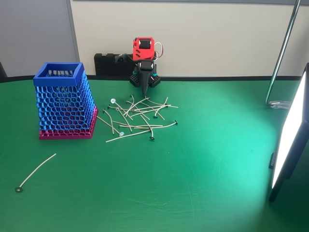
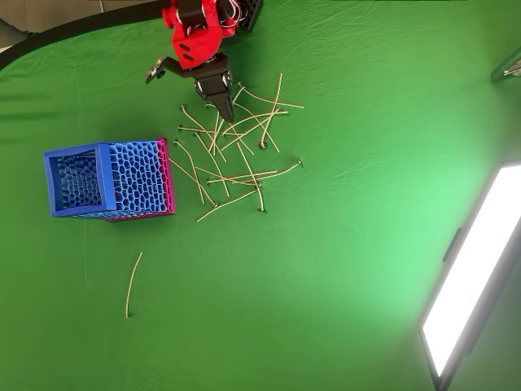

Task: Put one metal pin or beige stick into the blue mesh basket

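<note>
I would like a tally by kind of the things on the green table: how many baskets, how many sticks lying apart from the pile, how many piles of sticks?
Blue mesh basket: 1
Beige stick lying alone: 1
Pile of tangled beige sticks: 1 (sticks overlap too much to count singly)
Total: 3

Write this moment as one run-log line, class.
pincer: closed, tip down over stick pile, holding nothing visible | blue basket: upright beside the pile | stray stick: lying apart
</note>
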